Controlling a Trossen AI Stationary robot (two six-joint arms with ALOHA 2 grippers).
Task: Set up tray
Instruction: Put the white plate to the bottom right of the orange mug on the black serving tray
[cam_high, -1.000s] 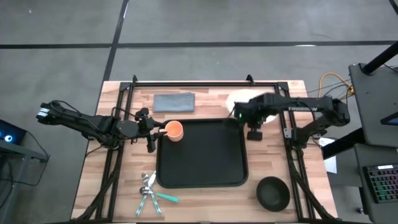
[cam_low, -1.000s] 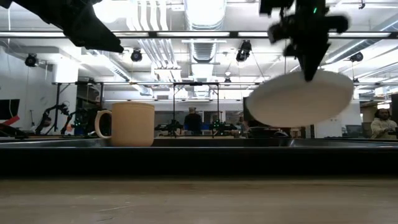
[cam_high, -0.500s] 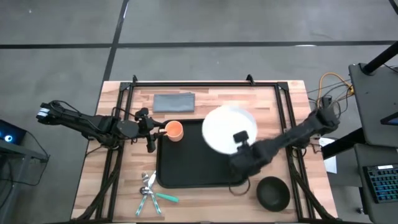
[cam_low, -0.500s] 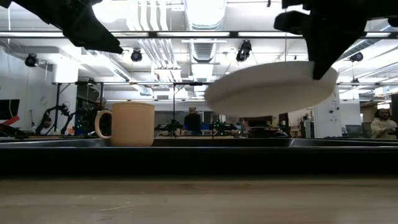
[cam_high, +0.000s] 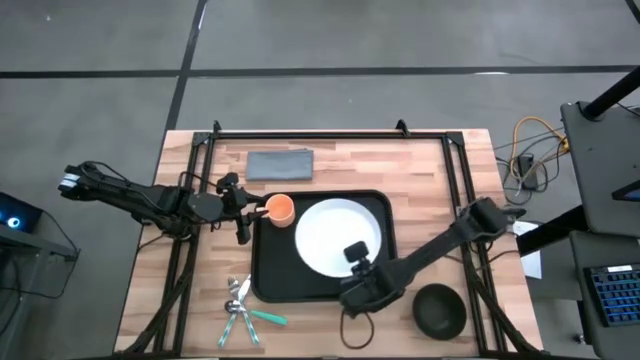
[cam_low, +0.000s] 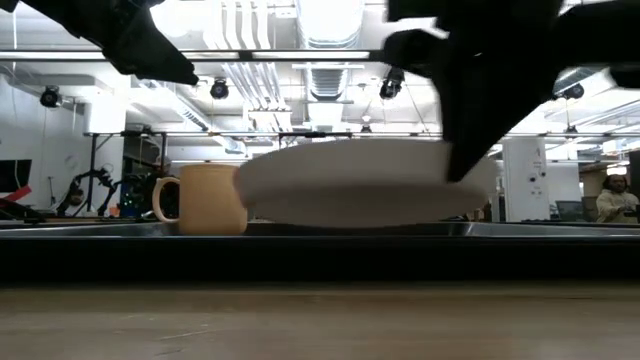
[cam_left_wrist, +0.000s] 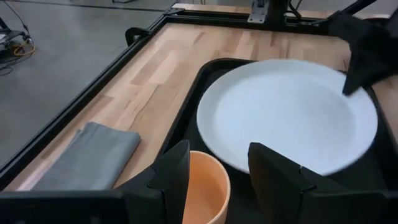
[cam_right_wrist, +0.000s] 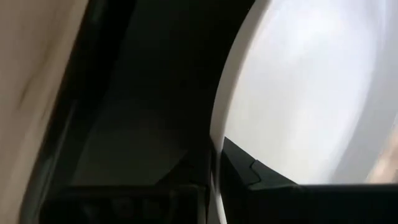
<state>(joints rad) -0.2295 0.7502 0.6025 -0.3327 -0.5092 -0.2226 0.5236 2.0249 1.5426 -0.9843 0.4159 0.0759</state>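
My right gripper (cam_high: 352, 262) pinches the rim of the white plate (cam_high: 335, 235), holding it low over the black tray (cam_high: 268, 280). My left gripper (cam_high: 243, 207) hangs open by the orange cup (cam_high: 281, 210).

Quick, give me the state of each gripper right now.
Left gripper: open, empty, beside the orange cup at the tray edge.
Right gripper: shut on the white plate, holding its rim over the tray.
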